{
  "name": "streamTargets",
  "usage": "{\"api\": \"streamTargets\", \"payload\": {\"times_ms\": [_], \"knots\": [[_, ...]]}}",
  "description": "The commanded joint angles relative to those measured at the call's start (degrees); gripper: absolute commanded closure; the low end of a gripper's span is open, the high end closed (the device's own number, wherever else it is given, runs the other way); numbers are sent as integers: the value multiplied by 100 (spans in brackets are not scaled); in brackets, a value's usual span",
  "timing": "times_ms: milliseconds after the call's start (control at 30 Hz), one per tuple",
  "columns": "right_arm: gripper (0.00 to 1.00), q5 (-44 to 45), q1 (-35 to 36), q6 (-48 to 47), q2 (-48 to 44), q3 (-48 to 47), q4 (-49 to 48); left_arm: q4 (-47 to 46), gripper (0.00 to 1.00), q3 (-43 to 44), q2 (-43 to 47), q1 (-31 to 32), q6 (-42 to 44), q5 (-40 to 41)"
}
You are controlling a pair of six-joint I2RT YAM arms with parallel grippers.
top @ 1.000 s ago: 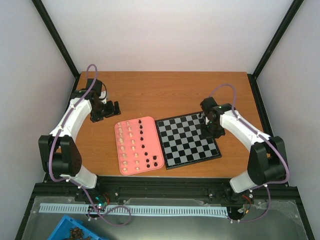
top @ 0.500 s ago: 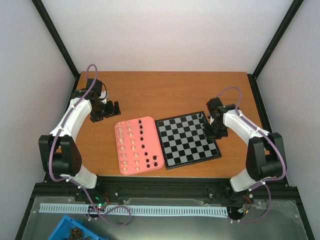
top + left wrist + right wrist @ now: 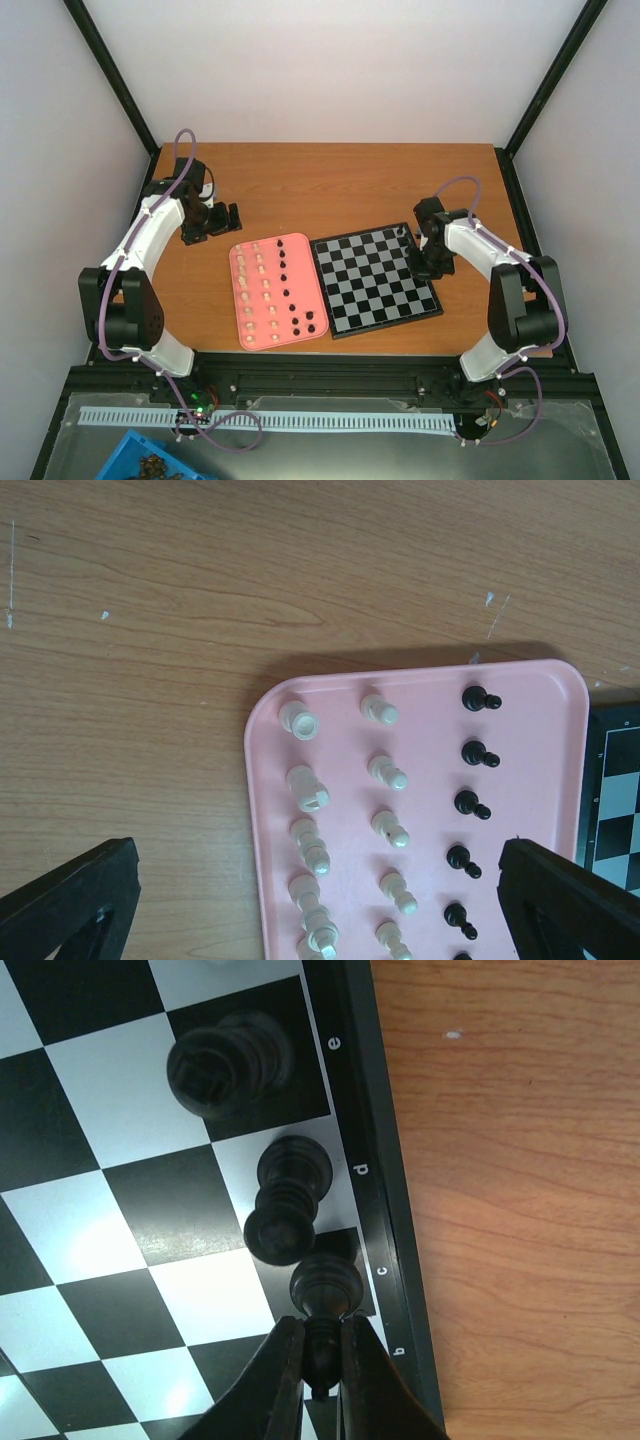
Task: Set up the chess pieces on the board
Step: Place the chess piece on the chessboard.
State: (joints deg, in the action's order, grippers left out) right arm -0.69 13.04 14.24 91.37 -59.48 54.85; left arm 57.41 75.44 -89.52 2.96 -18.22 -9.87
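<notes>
Little is done: several black pieces (image 3: 290,1200) stand along the right edge of the flat black-and-white checked board (image 3: 375,285). Another, a small black turned piece (image 3: 325,1282), is pinched between the narrow fingers of my right gripper (image 3: 322,1350), low over the next edge square. The other cream and black pieces (image 3: 385,770) wait in the pink rounded tray (image 3: 430,695). My left gripper (image 3: 228,218) hovers, fingers wide apart, near the tray's far corner.

The board (image 3: 374,283) lies just right of a pink tray (image 3: 311,275) holding cream and black chess pieces (image 3: 284,268). The right gripper (image 3: 422,267) is over the board's right edge, the left gripper (image 3: 232,214) beyond the tray's far-left corner.
</notes>
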Motion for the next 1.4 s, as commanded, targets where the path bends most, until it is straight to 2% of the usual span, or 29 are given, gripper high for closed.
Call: {"api": "streamTargets", "payload": {"times_ms": [0,467,567,833,1067,1200,1367], "knots": [[97,59,-38,27,119,47,-106,-45,0,110,-28,37,-6,-10],[96,-20,-44,15,248,104,-104,-39,0,138,-103,38,-3,-5],[85,-48,-45,26,231,107,-115,-28,0,155,-111,37,-6,9],[71,-177,-38,-10,69,-18,-10,-12,0,170,-127,33,-2,24],[50,6,48,202,-590,-413,384,1,0,190,-123,34,-4,31],[44,357,754,294,-608,-1054,680,2,0,215,-135,38,-10,3],[38,287,1905,169,228,-2117,790,14,0,246,-151,38,-24,-32]]}}
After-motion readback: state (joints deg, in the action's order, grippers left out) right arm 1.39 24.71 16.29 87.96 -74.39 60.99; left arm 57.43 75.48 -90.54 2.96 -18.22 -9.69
